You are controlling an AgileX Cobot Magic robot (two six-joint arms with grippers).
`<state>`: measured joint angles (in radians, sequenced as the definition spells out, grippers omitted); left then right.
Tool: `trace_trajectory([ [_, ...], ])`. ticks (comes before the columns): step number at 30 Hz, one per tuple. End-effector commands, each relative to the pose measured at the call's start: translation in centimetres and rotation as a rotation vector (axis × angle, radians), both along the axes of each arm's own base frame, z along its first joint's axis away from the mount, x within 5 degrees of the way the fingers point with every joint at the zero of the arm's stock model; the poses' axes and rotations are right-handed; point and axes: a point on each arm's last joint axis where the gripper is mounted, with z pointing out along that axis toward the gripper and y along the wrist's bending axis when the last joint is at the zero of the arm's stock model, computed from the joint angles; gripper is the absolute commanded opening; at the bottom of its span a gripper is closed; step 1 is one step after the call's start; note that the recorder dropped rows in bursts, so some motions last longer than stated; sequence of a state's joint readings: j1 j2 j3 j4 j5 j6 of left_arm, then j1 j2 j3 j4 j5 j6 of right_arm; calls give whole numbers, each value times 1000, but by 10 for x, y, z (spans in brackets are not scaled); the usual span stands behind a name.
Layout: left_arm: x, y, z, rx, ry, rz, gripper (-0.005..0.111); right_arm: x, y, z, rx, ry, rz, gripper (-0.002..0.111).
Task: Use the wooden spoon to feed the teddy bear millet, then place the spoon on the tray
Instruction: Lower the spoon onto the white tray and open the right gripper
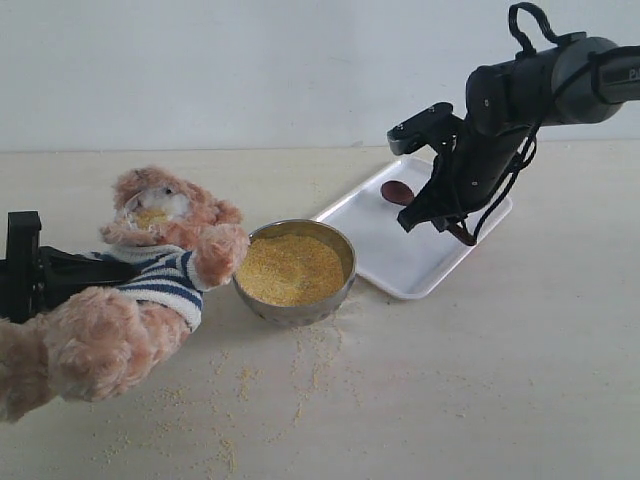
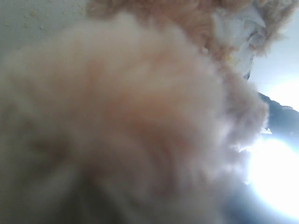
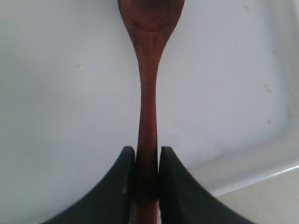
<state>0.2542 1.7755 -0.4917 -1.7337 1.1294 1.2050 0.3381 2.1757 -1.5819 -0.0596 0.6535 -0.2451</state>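
Observation:
The teddy bear (image 1: 150, 270) leans back at the left, with millet specks on its muzzle. My left gripper (image 1: 100, 268) reaches into its striped shirt from the left and holds the body; the fingertips are hidden. Blurred fur of the teddy bear (image 2: 140, 116) fills most of the left wrist view. The steel bowl (image 1: 300, 310) heaped with millet (image 1: 290, 268) stands beside the bear's paw. My right gripper (image 1: 430, 215) (image 3: 148, 156) is shut on the handle of the wooden spoon (image 1: 397, 192) (image 3: 148, 93). The spoon's bowl lies low over the white tray (image 1: 400, 265) (image 3: 70, 93).
Loose millet (image 1: 300, 370) is scattered on the table in front of the bowl and the bear. A few specks lie on the tray. The tray's rim and the beige table (image 3: 271, 200) beyond it show in the right wrist view.

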Motion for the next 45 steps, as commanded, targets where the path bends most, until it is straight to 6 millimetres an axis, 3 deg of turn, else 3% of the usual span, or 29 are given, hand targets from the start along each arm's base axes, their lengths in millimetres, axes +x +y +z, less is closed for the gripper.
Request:
trace_trajectory([
  [1, 3, 0, 3, -22, -23, 1, 5, 2, -2, 1, 8, -11, -10, 0],
  [20, 3, 0, 4, -32, -30, -4, 5, 1, -2, -11, -4, 24, -10, 1],
  [27, 3, 0, 4, -32, -30, -4, 5, 1, -2, -15, -6, 34, -14, 22],
  [40, 3, 0, 4, -32, -30, -4, 5, -1, -3, -16, -13, 62, -24, 23],
  [43, 3, 0, 4, -32, -30, -4, 5, -3, -4, -10, -10, 67, -39, 23],
  [45, 3, 0, 4, -32, -30, -4, 5, -4, -5, 4, -5, 52, -39, 23],
])
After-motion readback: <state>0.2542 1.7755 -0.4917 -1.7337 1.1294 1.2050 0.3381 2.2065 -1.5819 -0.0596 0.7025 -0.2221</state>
